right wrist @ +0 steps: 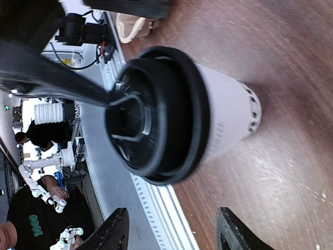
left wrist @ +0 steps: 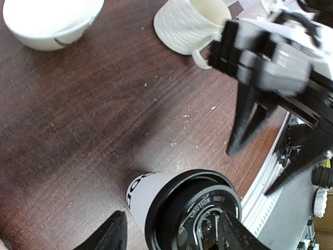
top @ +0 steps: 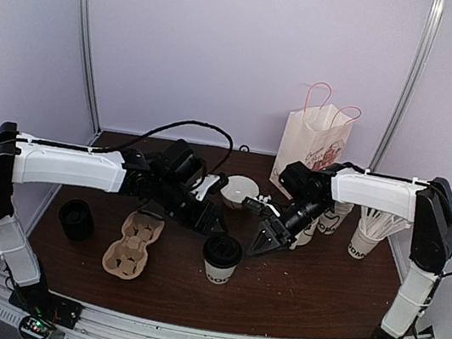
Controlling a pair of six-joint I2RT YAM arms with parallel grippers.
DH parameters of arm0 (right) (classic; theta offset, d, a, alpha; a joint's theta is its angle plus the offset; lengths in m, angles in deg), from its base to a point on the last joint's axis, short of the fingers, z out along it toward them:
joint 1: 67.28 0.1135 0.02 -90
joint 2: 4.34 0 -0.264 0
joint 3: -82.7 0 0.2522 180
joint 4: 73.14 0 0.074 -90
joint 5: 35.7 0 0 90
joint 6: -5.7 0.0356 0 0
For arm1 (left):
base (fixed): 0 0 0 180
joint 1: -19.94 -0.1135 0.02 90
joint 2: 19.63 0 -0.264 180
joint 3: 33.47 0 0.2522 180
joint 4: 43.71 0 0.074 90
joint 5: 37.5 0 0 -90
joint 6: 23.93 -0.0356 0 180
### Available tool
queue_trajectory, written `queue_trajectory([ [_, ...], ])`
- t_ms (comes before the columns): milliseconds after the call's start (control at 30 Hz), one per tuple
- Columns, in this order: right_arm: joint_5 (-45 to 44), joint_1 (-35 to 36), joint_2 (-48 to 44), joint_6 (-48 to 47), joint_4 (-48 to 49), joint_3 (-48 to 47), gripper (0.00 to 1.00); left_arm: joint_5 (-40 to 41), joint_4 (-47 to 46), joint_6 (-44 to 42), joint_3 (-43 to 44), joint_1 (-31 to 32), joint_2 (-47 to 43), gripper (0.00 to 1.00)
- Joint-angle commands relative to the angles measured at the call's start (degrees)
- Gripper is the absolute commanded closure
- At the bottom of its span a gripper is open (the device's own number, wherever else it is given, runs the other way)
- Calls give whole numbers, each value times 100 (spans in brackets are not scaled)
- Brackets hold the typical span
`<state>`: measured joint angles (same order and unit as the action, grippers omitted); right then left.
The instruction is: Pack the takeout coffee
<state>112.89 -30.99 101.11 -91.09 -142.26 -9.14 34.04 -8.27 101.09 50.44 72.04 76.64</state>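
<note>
Blk lid embossed "CAUTION HOT", cup lettering cut off, paper bag print illeg.

We look down on a dark wooden counter. A white paper cup with a black lid stands upright near the middle, toward the near edge. The left tool hangs just beyond it, and the right tool just to its right, fingers spread. A cardboard cup carrier lies nearer the left edge, beside a black round container. A white paper bag stands at the far edge.
</note>
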Motion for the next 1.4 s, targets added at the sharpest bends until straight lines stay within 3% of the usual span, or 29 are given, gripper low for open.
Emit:
queue_trajectory([
  [0, 428, 214, 156, 144, 284, -41, 41, -126, 112, -16, 33, -45, 144, 40],
  [433, 355, 271, 671, 199, 196, -252, 51, -357, 160, 17, -177, -77, 332, 47],
  [767, 321, 278, 939, 311, 201, -374, 46, -415, 106, 99, -412, -87, 323, 50],
  [1000, -2439, 273, 1311, 415, -235, -503, 50, -357, 172, 128, -467, -92, 323, 51],
  [1133, -2778, 300, 1476, 376, -331, -603, 52, -246, 302, 103, -467, -90, 256, 51],
  [1267, -2771, 291, 1400, 191, -487, -869, 53, -209, 373, 1, -435, -89, 171, 49],
  [1367, -1641, 164, 1227, -119, -741, -1319, 53, -269, 184, -149, -343, -86, 12, 42],
])
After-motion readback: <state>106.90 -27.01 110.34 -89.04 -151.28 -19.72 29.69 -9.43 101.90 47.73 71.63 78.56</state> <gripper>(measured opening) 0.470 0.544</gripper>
